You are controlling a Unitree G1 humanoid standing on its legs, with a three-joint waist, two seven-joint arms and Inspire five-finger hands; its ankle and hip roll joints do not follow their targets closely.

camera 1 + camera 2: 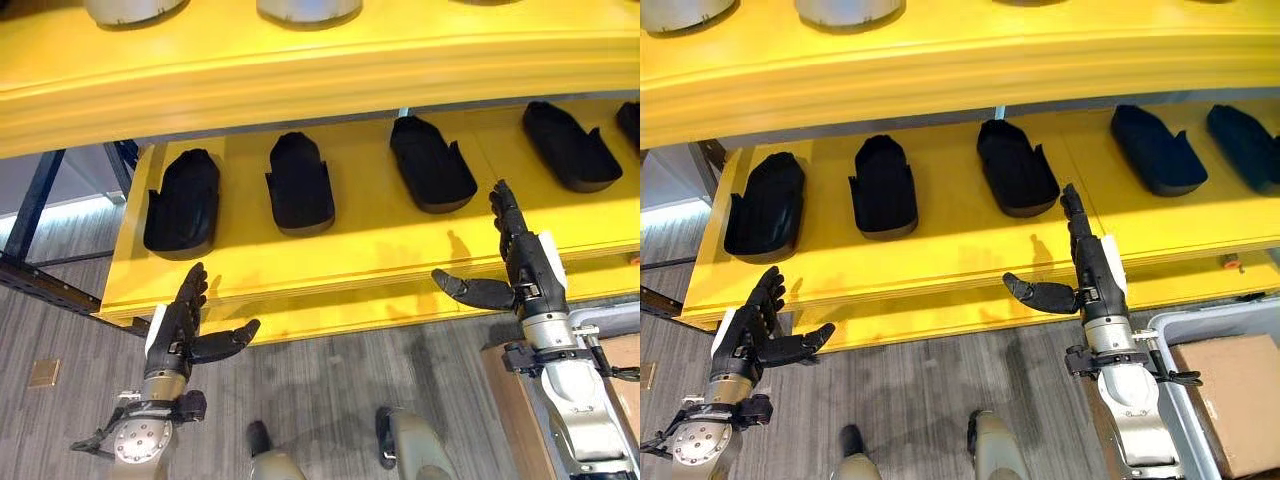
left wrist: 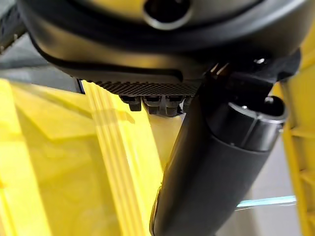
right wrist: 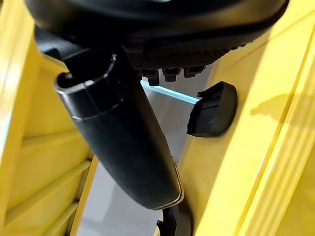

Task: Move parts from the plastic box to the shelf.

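Several black moulded parts lie in a row on the yellow shelf: one at the far left, a second, a third and a fourth. My left hand hovers open at the shelf's front edge at the left, holding nothing. My right hand is open too, its fingers straight and reaching up over the shelf's front lip, right of the third part, with the thumb spread to the left. One black part shows past the right hand's fingers in the right wrist view.
A grey plastic box with a brown cardboard sheet inside stands at the lower right. An upper yellow shelf overhangs the lower one and bears pale grey parts. A dark frame leg stands at the left.
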